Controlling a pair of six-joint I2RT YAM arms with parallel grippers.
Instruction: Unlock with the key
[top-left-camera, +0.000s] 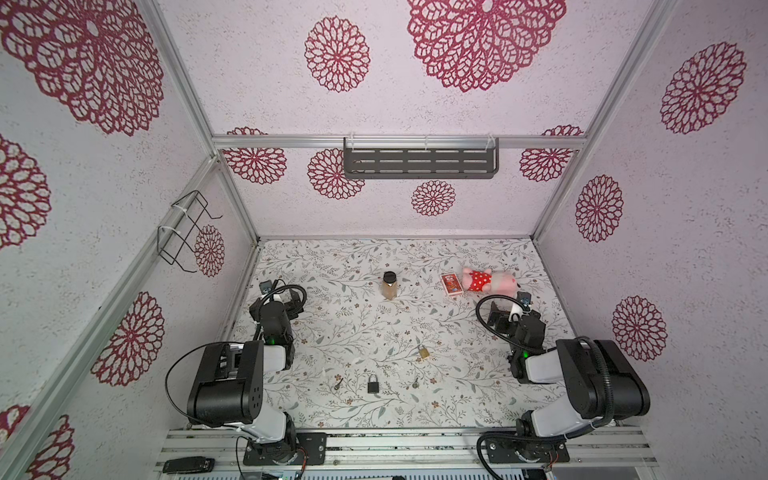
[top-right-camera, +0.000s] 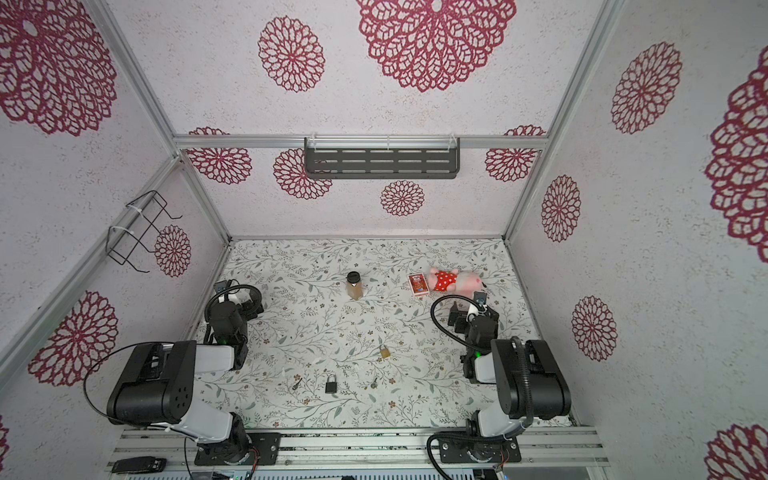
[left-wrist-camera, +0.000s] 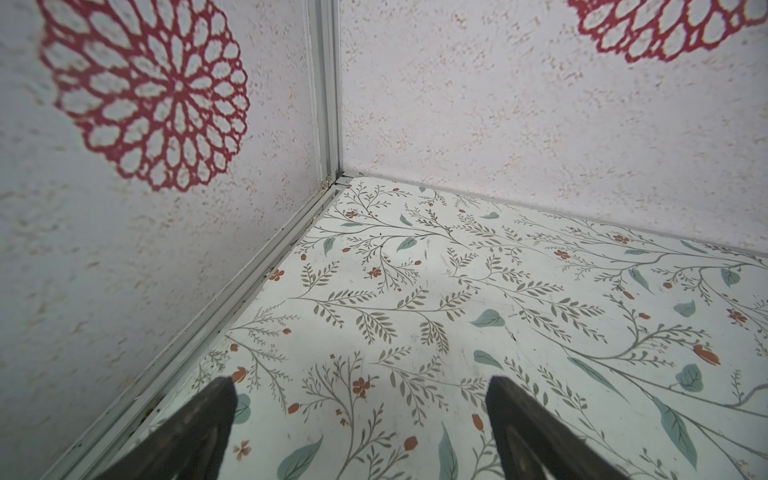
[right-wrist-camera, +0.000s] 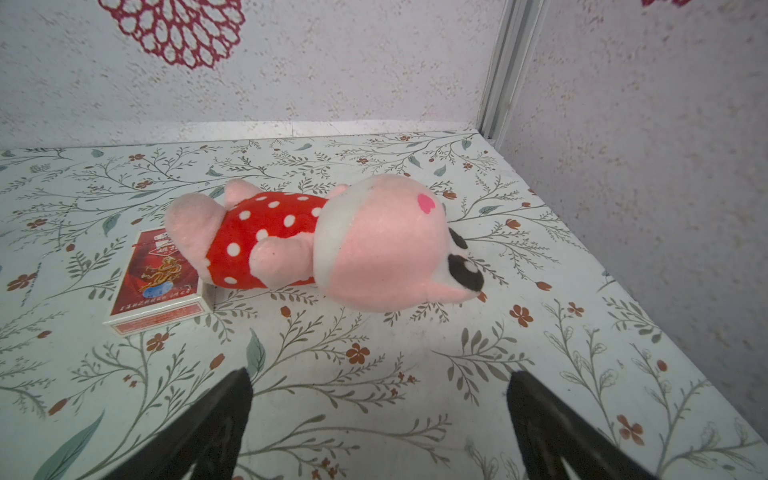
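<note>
A black padlock (top-left-camera: 372, 384) (top-right-camera: 331, 384) lies near the table's front edge, between two small keys. One key (top-left-camera: 338, 384) (top-right-camera: 296, 383) is to its left and another key (top-left-camera: 415, 383) (top-right-camera: 374, 383) to its right. A brass padlock (top-left-camera: 423, 351) (top-right-camera: 385, 351) lies a little farther back on the right. My left gripper (top-left-camera: 296, 301) (left-wrist-camera: 359, 386) stands open over bare table by the left wall. At the back right my right gripper (top-left-camera: 496, 319) (right-wrist-camera: 378, 382) is open too, facing a plush pig. Neither wrist view shows a lock or a key.
A jar with a black lid (top-left-camera: 390, 286) stands at mid-back. A red card box (top-left-camera: 451, 284) (right-wrist-camera: 158, 278) touches the pink plush pig (top-left-camera: 490, 280) (right-wrist-camera: 353, 245) at the back right. A dark shelf (top-left-camera: 419, 163) hangs on the back wall and a wire rack (top-left-camera: 187, 232) on the left wall.
</note>
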